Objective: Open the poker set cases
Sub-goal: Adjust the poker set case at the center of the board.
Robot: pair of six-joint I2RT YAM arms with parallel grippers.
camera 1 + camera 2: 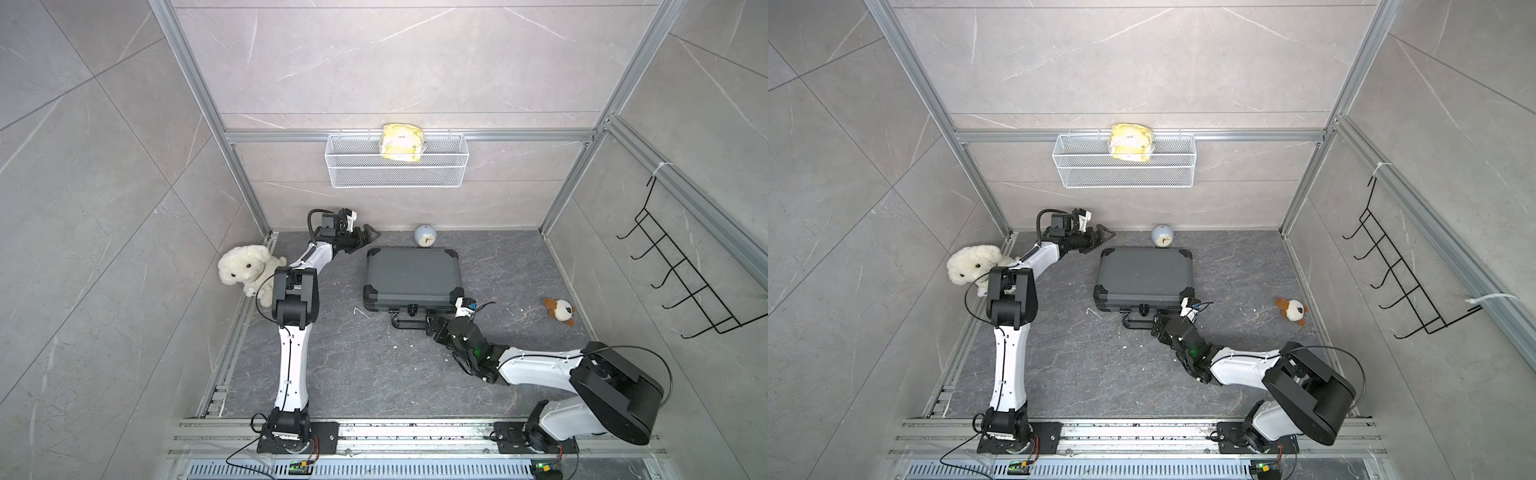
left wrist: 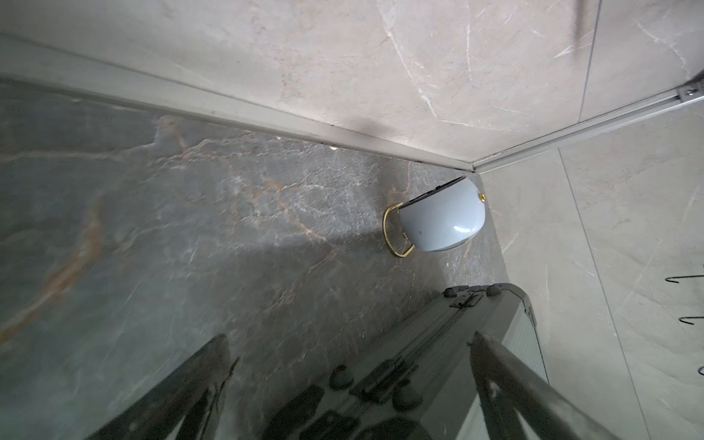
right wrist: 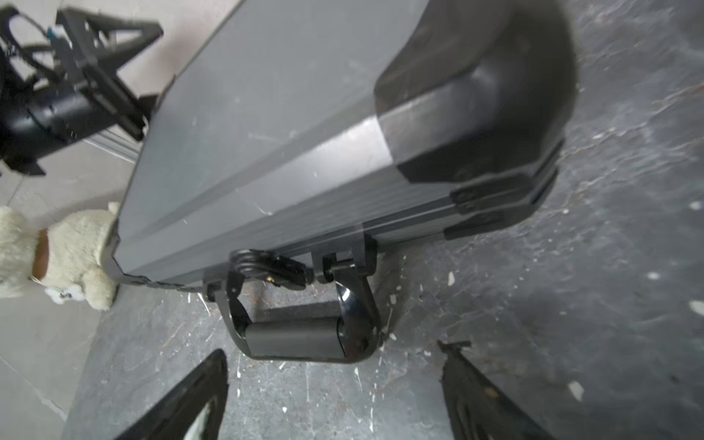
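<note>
From my station I see the poker case (image 1: 413, 276) lying flat and shut on the dark grey, veined stone floor (image 1: 332, 374). It sits toward the back wall, with its black handle (image 1: 405, 322) pointing at the arm bases. White flecks litter the floor around the handle. The left gripper (image 1: 370, 236) hangs by the case's far left corner with its fingers (image 2: 198, 381) spread, and I cannot tell whether they touch the case. The right gripper (image 1: 430, 326) sits low just beside the handle, its fingers (image 3: 198, 392) spread wide and holding nothing. A pale blue clock (image 1: 424, 237) stands just behind the case. Pale marbled panels in an aluminium frame wall the cell. A white mesh basket (image 1: 397, 178) on the back wall holds a yellow packet (image 1: 402, 141), and a black hook rack (image 1: 681, 270) hangs on the right wall. A white plush dog (image 1: 245, 268) sits in the left corner. A small brown-and-white plush (image 1: 561, 309) lies well to the right.
</note>
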